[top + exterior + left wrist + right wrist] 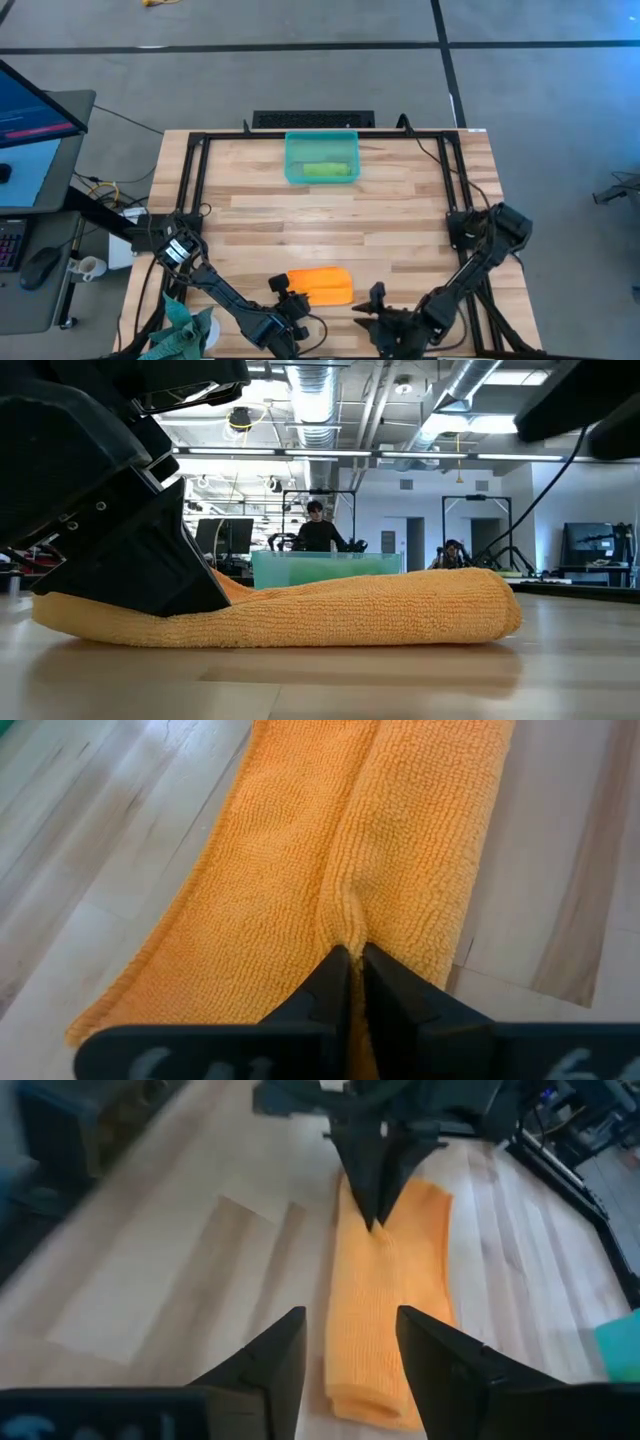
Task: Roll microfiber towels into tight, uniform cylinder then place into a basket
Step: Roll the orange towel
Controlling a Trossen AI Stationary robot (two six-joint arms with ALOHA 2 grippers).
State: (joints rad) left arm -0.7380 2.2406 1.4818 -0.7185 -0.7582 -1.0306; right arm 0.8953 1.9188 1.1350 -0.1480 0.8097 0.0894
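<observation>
Wooden counter (330,215): a folded orange terry towel (322,285) is pinched by the clenched left claw (350,970); the right claw (350,1350) is held released beside its other end.

A robotics lab or open workshop hall: exposed silver ventilation ducts (318,400) and long strip lights (350,453) run overhead. Black metal frame rigs (318,510) stand behind, a seated person (318,532) works there, and a lit computer monitor (30,115) flanks the pale wooden butcher-block table (330,215).

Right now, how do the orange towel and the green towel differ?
The orange towel lies on the table near the front edge; the lime green towel sits inside the basket. The left gripper is shut, pinching the orange one; nothing touches the green one. The orange one is folded.
</observation>
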